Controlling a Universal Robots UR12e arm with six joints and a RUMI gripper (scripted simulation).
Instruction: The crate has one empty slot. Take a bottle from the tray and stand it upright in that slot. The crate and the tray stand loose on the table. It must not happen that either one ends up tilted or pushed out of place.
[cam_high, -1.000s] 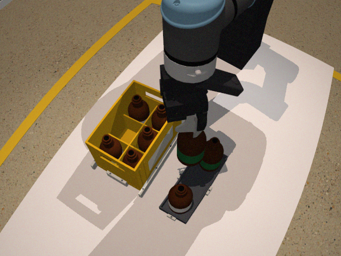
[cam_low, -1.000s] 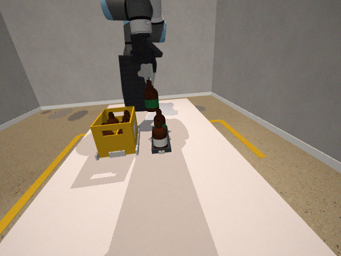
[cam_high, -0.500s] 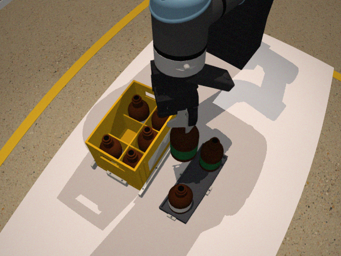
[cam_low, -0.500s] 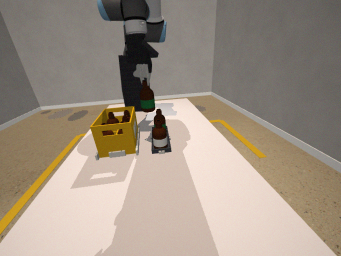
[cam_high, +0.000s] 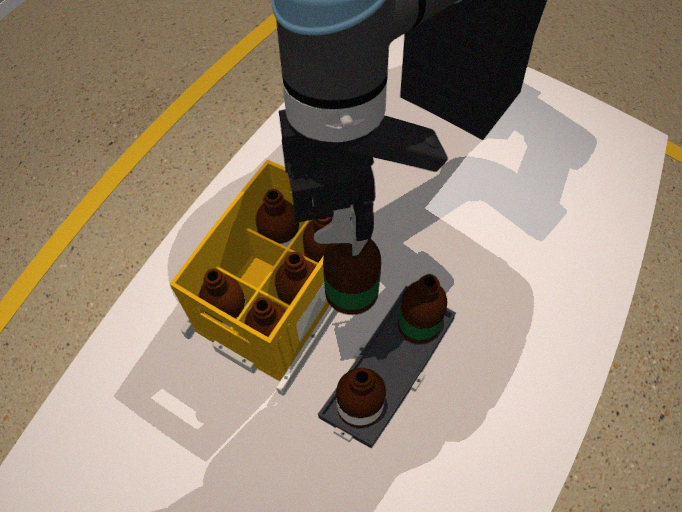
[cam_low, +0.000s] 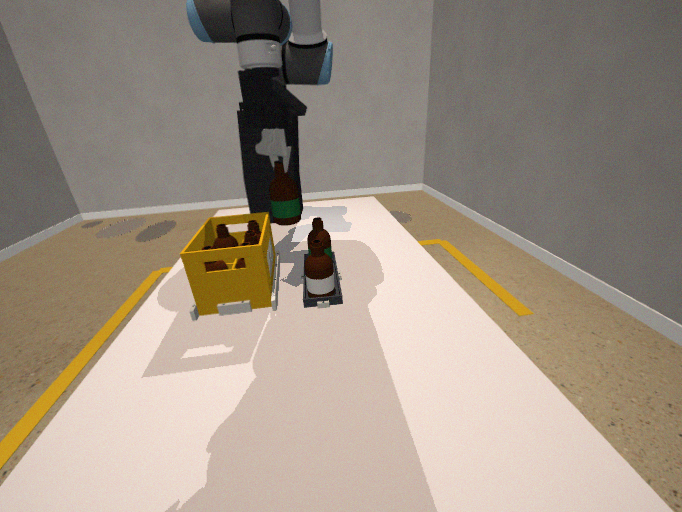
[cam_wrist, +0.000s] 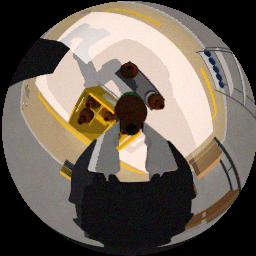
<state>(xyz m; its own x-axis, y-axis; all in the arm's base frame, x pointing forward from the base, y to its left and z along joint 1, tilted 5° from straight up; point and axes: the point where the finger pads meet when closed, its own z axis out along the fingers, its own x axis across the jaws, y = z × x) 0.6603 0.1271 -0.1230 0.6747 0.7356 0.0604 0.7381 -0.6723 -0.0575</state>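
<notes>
Top view, grey two-finger gripper (cam_high: 342, 228) (cam_low: 278, 157) (cam_wrist: 131, 122): clamped on the bottle's neck, leaving its base free to enter first
Green-labelled brown bottle (cam_high: 352, 278) (cam_low: 285, 201) (cam_wrist: 131, 107): upright in air, between crate and tray
Yellow divided crate (cam_high: 231, 325) (cam_low: 228, 286) (cam_wrist: 95, 131): middle slot open

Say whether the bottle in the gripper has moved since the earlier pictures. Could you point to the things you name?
Yes: the bottle (cam_high: 352, 275) (cam_low: 285, 192) (cam_wrist: 131, 107) moved away from the tray (cam_high: 380, 358) (cam_low: 322, 299) (cam_wrist: 141, 82), toward the crate (cam_high: 231, 325) (cam_low: 228, 286) (cam_wrist: 95, 131).
</notes>
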